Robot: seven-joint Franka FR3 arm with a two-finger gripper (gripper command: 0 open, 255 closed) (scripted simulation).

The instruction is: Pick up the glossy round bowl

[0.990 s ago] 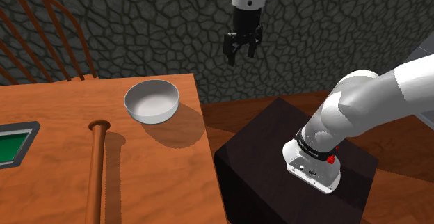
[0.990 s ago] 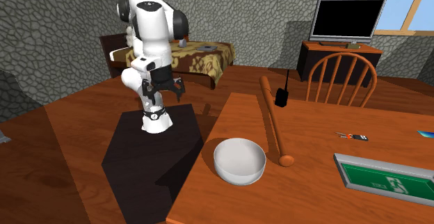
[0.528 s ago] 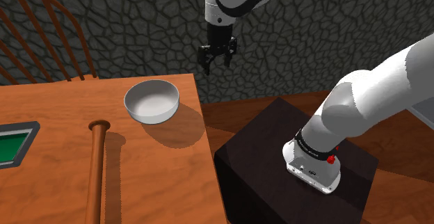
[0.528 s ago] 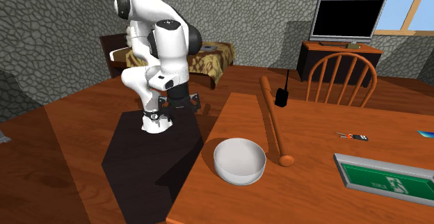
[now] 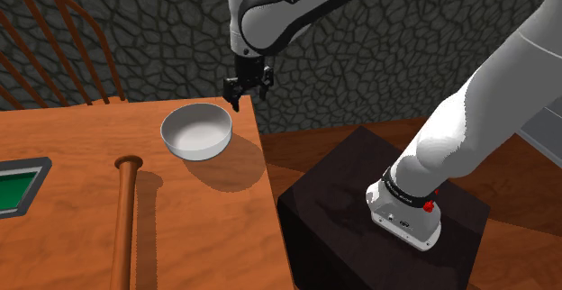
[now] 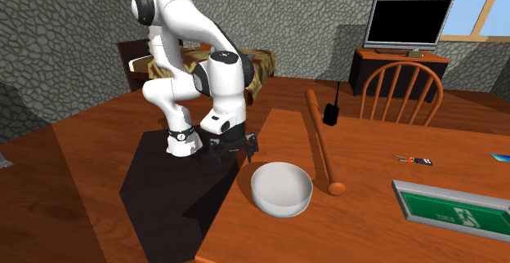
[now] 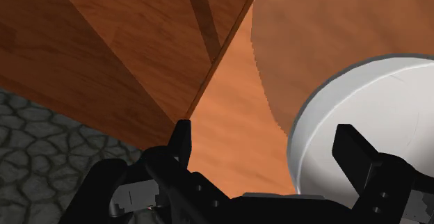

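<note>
A glossy white round bowl [image 5: 196, 131] [image 6: 281, 188] stands upright near the corner of the wooden table [image 5: 207, 234] [image 6: 368, 229], on the side nearest the stand. My black gripper [image 5: 249, 97] [image 6: 234, 157] hangs open just above the table's corner, beside the bowl's rim, on the shoulder view's right of it. In the wrist view the gripper [image 7: 268, 142] has its fingers wide apart; one fingertip [image 7: 355, 146] is over the bowl [image 7: 375, 111], the other fingertip [image 7: 182, 136] over the table's edge [image 7: 229, 111]. Nothing is held.
A wooden bat [image 5: 126, 216] [image 6: 321, 143] lies on the table beside the bowl. A green framed plate [image 5: 13, 187] [image 6: 454, 211] lies further along. A small black radio [image 6: 331, 113] stands by the bat. A wooden chair [image 5: 54, 54] [image 6: 400, 90] is at the table's far side. The dark stand [image 5: 378, 207] sits close to the table.
The arm has swung the gripper down and toward the shoulder view's left, from over the stand to the table's corner beside the bowl. The bowl has not moved.
</note>
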